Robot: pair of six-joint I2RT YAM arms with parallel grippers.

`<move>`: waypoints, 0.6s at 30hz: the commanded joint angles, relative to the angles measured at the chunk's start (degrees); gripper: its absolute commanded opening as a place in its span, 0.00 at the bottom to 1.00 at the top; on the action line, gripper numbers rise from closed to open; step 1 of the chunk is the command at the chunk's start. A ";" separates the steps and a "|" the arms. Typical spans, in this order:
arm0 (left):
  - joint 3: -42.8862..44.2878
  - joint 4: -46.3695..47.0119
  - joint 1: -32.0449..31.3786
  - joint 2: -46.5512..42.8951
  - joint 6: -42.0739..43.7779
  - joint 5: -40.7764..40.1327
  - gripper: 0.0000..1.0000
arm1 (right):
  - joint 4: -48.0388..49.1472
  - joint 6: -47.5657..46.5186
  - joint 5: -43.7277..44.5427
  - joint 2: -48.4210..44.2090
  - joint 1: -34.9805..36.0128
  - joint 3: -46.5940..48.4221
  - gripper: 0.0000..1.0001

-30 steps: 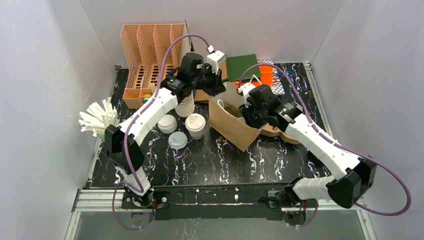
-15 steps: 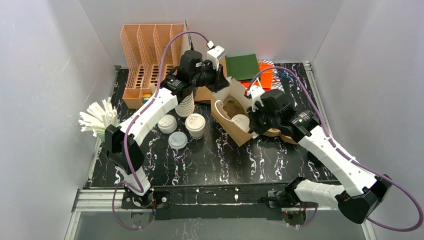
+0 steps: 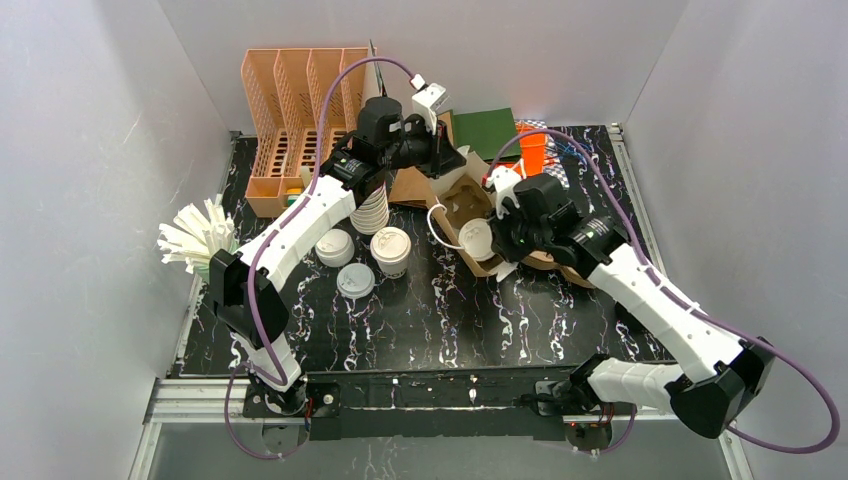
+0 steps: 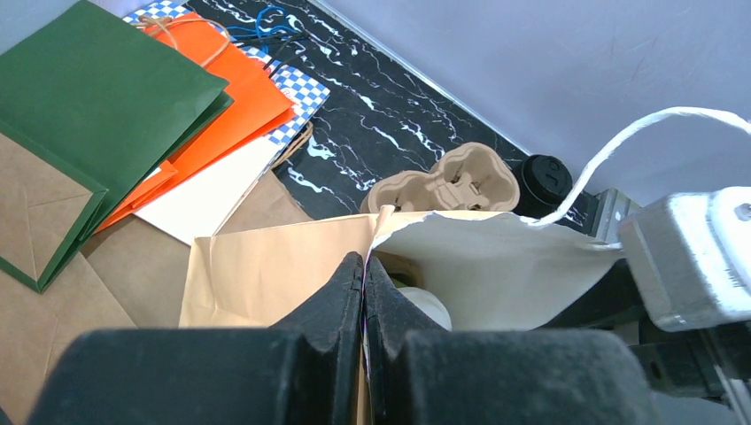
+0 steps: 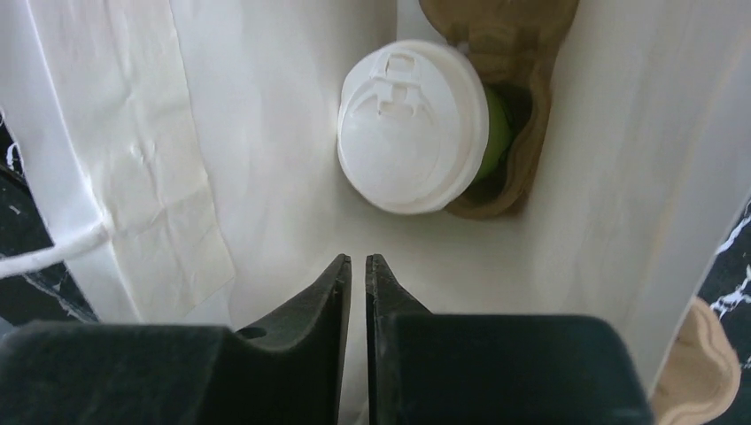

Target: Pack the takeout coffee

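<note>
A brown paper bag stands upright with its mouth open, and my left gripper is shut on its upper rim. Inside, a green-walled takeout coffee with a white sip lid sits in a cardboard carrier. From above, its lid shows in the bag's mouth. My right gripper hovers at the mouth just short of the cup, all but shut, with nothing between its fingers. One more lidded cup and a short stack of lids stand on the table left of the bag.
A grey lid lies near the lidded cup, with a stack of lidless cups behind them. An orange rack stands at the back left. White straws fan out at the left edge. Flat green and orange bags lie behind; a spare carrier lies beside the bag.
My right gripper has closed up, leaving the green cup inside the bag. The left gripper has lifted the rim, so the mouth now faces up.
</note>
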 commanded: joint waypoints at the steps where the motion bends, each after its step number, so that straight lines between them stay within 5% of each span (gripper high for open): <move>1: 2.43 2.93 0.21 -3.22 -1.78 2.55 0.00 | 6.28 -4.16 0.13 2.41 -0.31 3.14 0.23; 7: 2.54 3.60 0.23 -2.50 -2.63 3.90 0.00 | 10.54 -8.67 2.73 9.59 -0.28 6.45 0.55; 15: 3.34 2.31 0.19 -1.49 -3.14 4.93 0.00 | 10.49 -10.73 6.39 16.69 -0.01 7.80 0.80; 18: 3.58 1.82 0.19 -1.18 -3.08 5.22 0.00 | 10.94 -10.94 7.14 17.60 0.87 7.48 0.98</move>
